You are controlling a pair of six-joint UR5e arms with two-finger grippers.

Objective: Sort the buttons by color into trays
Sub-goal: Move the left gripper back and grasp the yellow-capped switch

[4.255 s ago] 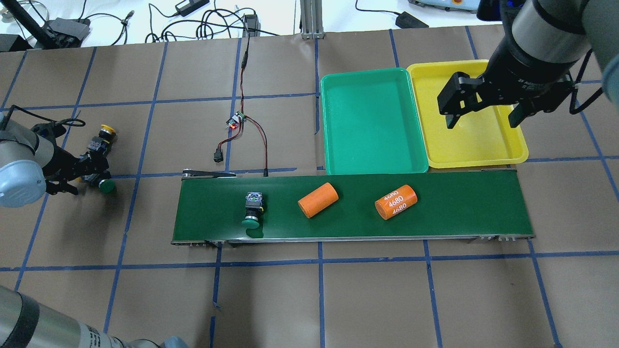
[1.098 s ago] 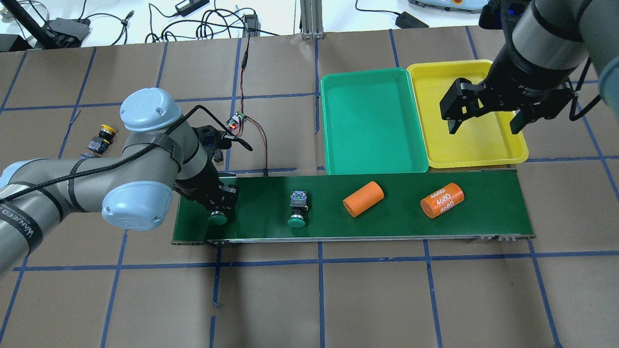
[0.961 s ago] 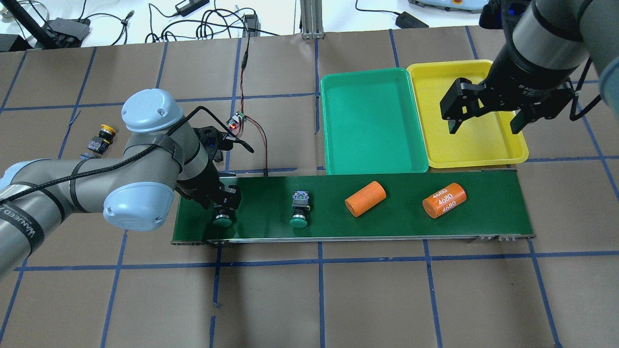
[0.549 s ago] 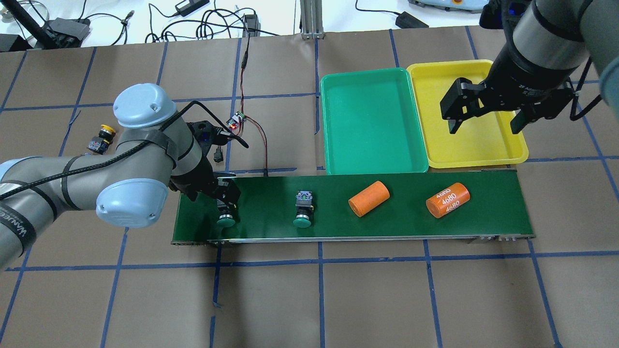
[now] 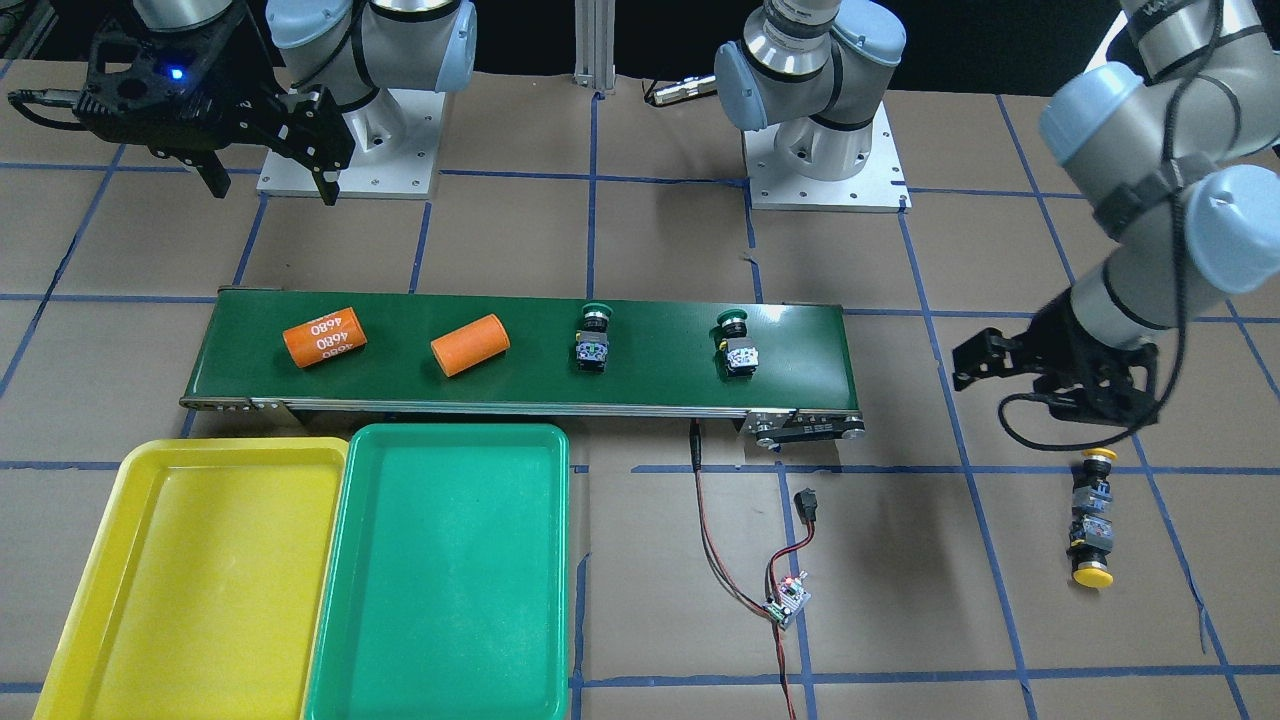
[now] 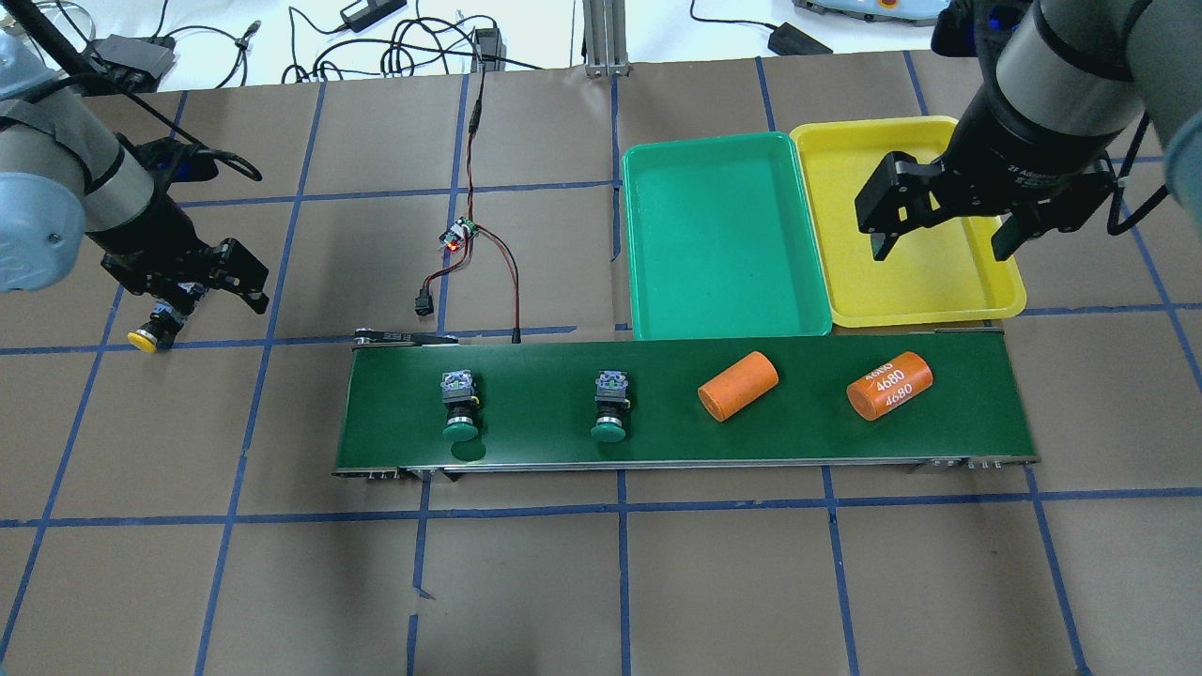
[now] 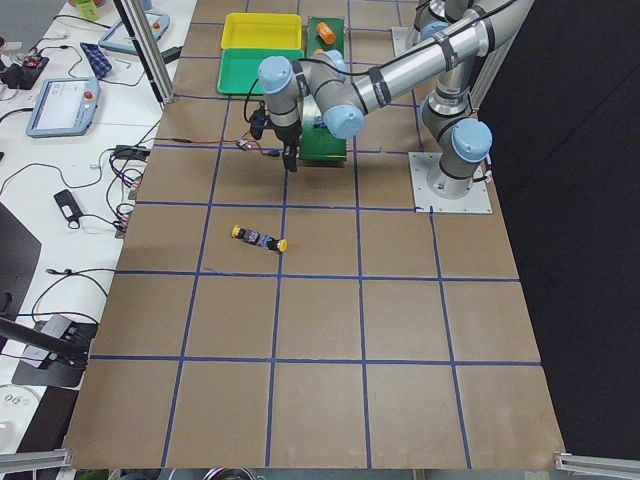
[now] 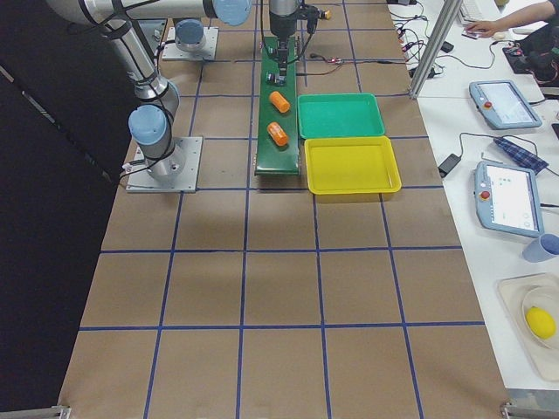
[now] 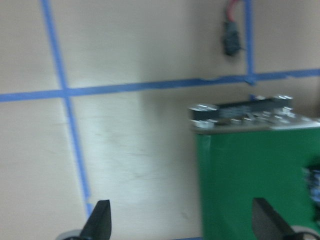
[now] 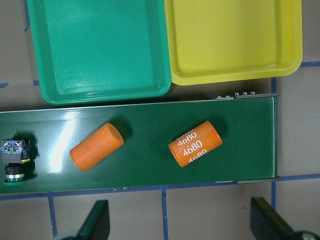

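Observation:
Two green-capped buttons lie on the dark-green belt (image 6: 535, 376), one (image 6: 459, 413) near its left end and one (image 6: 610, 413) at mid-belt; they also show from the front (image 5: 737, 345) (image 5: 593, 338). Two yellow-capped buttons (image 5: 1092, 520) lie end to end on the table left of the belt; overhead, only one yellow button (image 6: 150, 333) shows. My left gripper (image 6: 183, 291) hovers open between them and the belt, empty. My right gripper (image 6: 942, 235) hangs open and empty above the belt's right half. Beside it, the green tray (image 6: 723, 235) holds nothing.
Two orange cylinders (image 6: 738, 386) (image 6: 889, 385) ride the belt's right half, the right one marked 4680. A small circuit board with red and black wires (image 6: 458, 235) lies behind the belt's left end. Cables and chargers line the far table edge.
My left gripper let go of a green button on the belt's left end and swung back left toward the yellow buttons. Everything on the belt drifted right. The right gripper stayed put.

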